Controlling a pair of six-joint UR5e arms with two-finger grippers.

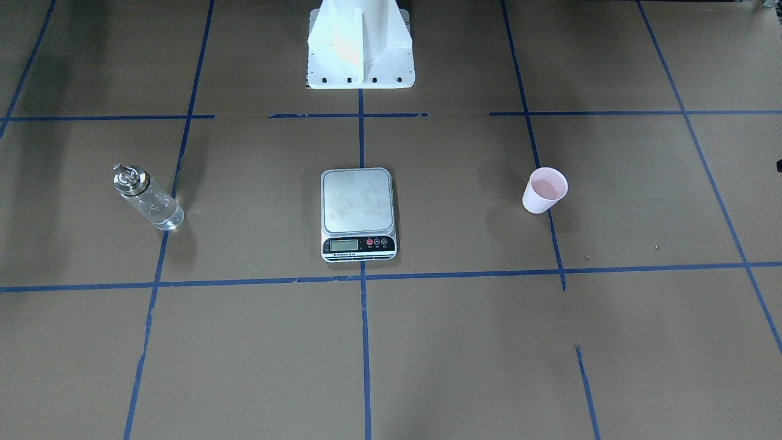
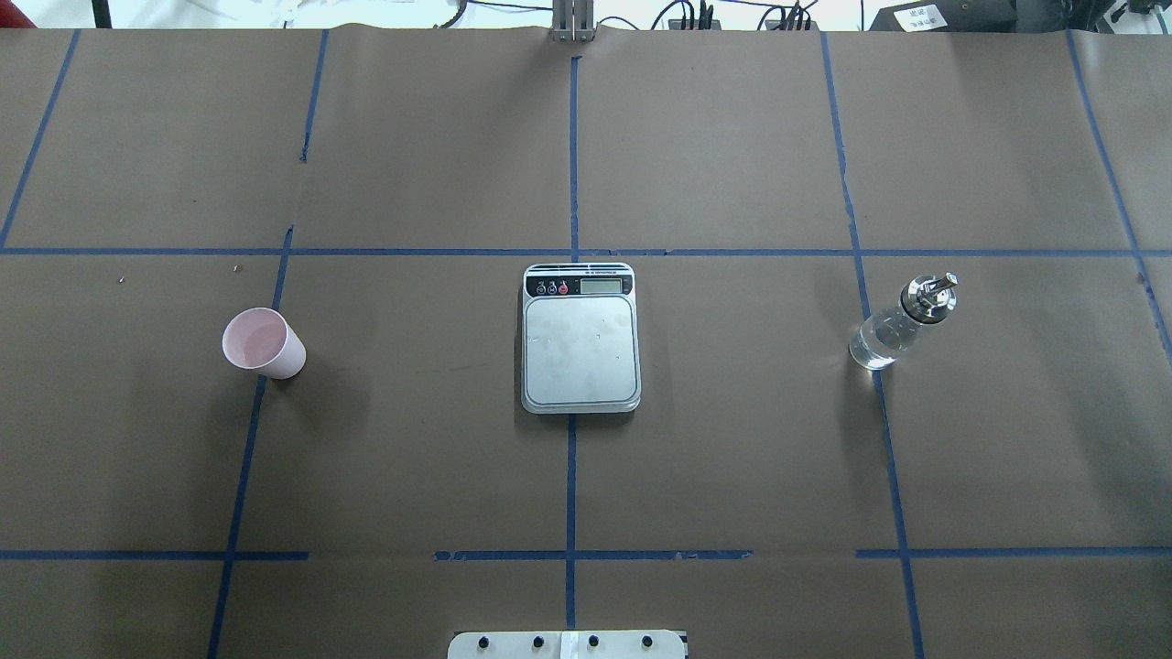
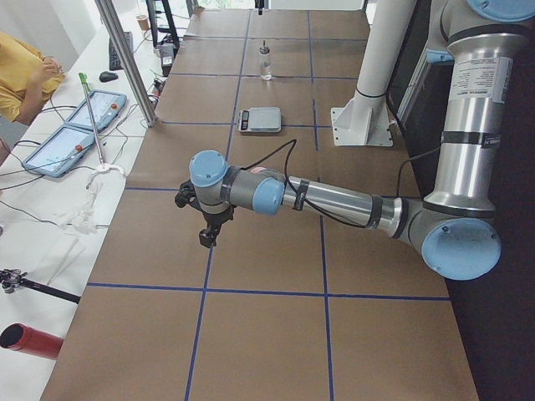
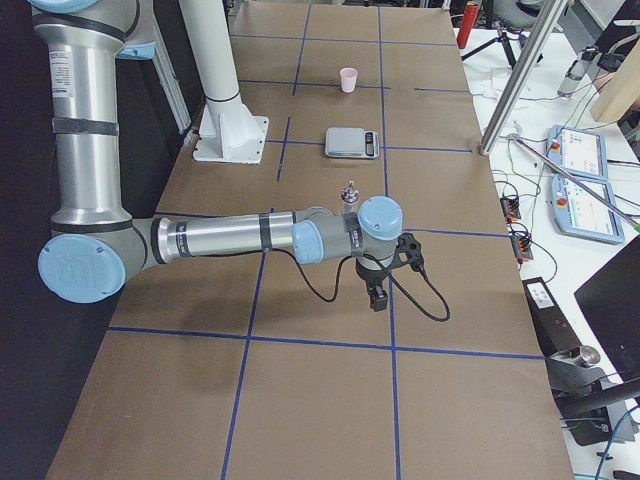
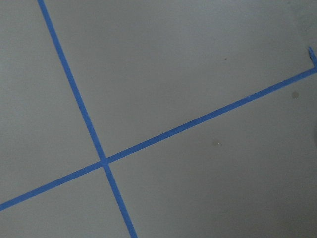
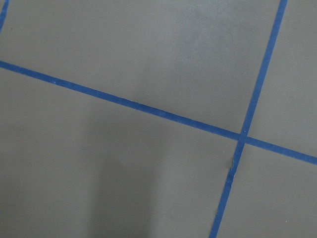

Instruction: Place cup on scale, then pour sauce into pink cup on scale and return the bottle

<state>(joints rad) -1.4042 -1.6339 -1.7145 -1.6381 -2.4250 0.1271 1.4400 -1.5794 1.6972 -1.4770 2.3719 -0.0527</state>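
The pale pink cup (image 2: 264,342) stands upright on the table's left side, also seen as the cup (image 1: 544,190). In the middle lies the scale (image 2: 580,352) with a bare steel plate, the scale (image 1: 358,205). The clear glass bottle (image 2: 902,321) with its silver cap stands on the right, the bottle (image 1: 147,197); the sauce inside barely shows. My left gripper (image 3: 209,238) hangs over the table beyond the cup. My right gripper (image 4: 378,298) hangs beyond the bottle. Both show only in the side views, and they are open.
Brown paper with blue tape lines (image 2: 572,485) covers the table. The white robot base (image 1: 360,46) stands on the near side of the scale. Operator desks with tablets (image 3: 84,125) line the far side, and a person's arm (image 3: 25,75) shows there. The wrist views show only paper and tape.
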